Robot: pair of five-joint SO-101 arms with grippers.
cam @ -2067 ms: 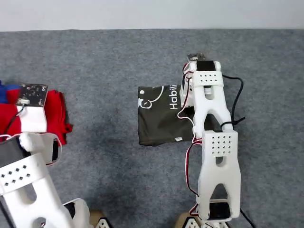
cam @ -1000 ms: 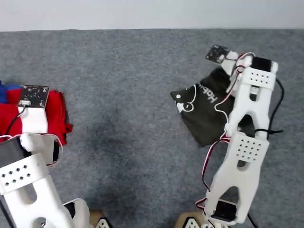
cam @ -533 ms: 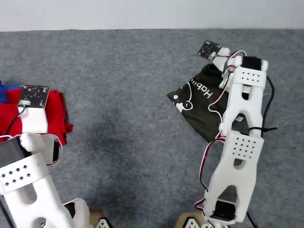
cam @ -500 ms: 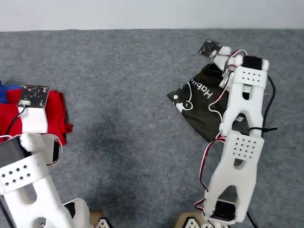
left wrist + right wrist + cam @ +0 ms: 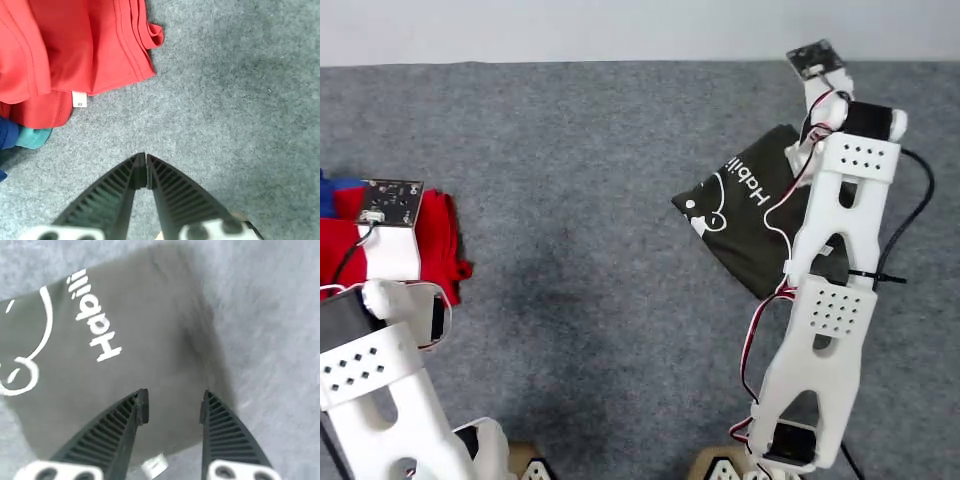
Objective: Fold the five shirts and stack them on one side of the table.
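Note:
A folded black shirt (image 5: 745, 225) with white print lies tilted on the grey carpeted table at the right. In the right wrist view my right gripper (image 5: 173, 407) hovers open just above the black shirt (image 5: 125, 335), with nothing between its fingers. The right arm (image 5: 830, 270) stretches over the shirt's right part. At the table's left edge lies a stack of folded red shirts (image 5: 435, 240) with a blue one (image 5: 326, 192) under it. My left gripper (image 5: 146, 159) is shut and empty over bare carpet, just off the red shirt (image 5: 75, 45).
The left arm (image 5: 380, 370) stands at the front left beside the stack. A teal and a blue shirt edge (image 5: 17, 137) stick out under the red ones. Open grey carpet (image 5: 580, 200) lies between the stack and the black shirt. A pale wall runs along the far edge.
The right arm has dragged the black shirt to the right and turned it askew. Since half a second ago its wrist has swung toward the far edge while the shirt stayed. The left arm kept still.

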